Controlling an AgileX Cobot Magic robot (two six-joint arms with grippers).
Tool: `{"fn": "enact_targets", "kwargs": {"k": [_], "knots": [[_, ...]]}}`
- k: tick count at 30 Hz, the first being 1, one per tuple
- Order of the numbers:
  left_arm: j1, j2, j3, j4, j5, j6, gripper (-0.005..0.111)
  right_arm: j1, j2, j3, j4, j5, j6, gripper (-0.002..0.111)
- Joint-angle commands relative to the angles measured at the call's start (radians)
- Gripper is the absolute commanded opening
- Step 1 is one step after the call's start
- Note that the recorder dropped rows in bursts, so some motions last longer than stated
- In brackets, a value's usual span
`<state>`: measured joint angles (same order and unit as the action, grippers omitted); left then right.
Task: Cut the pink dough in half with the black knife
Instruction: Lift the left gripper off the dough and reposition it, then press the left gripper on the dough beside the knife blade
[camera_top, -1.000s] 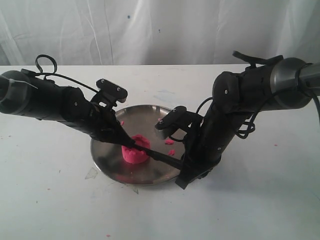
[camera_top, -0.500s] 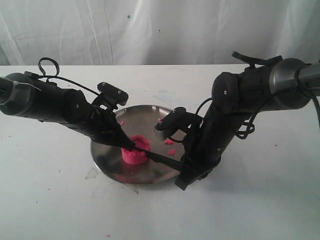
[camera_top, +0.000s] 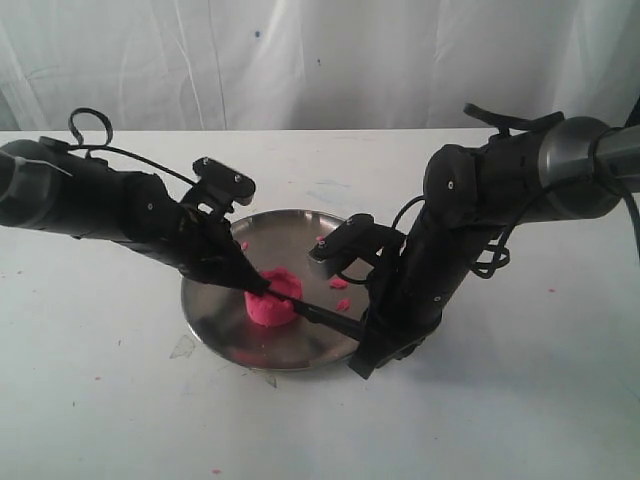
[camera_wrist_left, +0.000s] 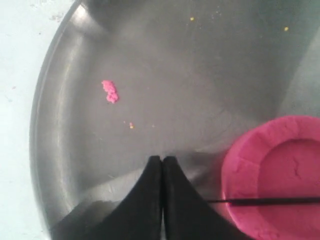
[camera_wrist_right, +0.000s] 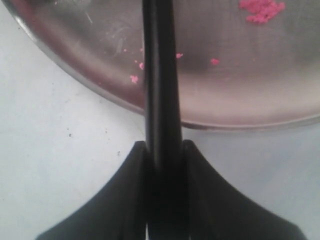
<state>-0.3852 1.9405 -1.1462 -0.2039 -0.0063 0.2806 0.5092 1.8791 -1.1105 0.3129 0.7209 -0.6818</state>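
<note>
The pink dough, a round puck with a raised rim, sits in the steel plate. In the left wrist view the pink dough shows beside my left gripper, which is shut with nothing between its fingers and is just short of the puck's side. My right gripper is shut on the black knife at its handle, near the plate's front right rim. The knife's blade lies as a thin dark line across the dough's top. In the right wrist view the black knife runs out over the plate.
Small pink crumbs lie in the plate's right half, and one crumb lies in the plate ahead of the left fingers. The plate stands on a white table with a white curtain behind. Both arms lean in over the plate.
The left arm shifted slightly back and forth at the dough; the right gripper and knife have held nearly still across the puck.
</note>
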Motion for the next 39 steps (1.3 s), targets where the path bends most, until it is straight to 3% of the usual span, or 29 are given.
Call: {"fn": "enact_targets", "kwargs": {"k": [1,6,12,15,20,32,39], "knots": [[0.0,-0.111,0.005,-0.001,0.039,0.051,0.0,-0.002,-0.003,-0.005,0.006,-0.012,0.013,0.0],[0.014,-0.205,0.005,0.005,0.172,0.065,0.0,-0.002,-0.003,-0.005,0.006,-0.012,0.013,0.0],[0.024,-0.25,0.005,-0.008,0.55,0.049,0.0,-0.002,-0.003,-0.005,0.006,-0.012,0.013,0.0],[0.024,-0.25,0.035,-0.073,0.631,0.049,0.0,-0.002,-0.003,-0.005,0.006,-0.012,0.013,0.0],[0.024,-0.25,0.109,-0.086,0.528,0.058,0.0,-0.002,-0.003,-0.005,0.008,-0.011,0.058,0.0],[0.024,-0.22,0.134,-0.073,0.006,0.06,0.0,-0.002,-0.003,-0.005,0.008,-0.021,0.074,0.0],[0.024,-0.101,0.06,-0.046,-0.021,0.06,0.0,-0.002,-0.003,-0.005,0.008,-0.013,0.074,0.0]]}}
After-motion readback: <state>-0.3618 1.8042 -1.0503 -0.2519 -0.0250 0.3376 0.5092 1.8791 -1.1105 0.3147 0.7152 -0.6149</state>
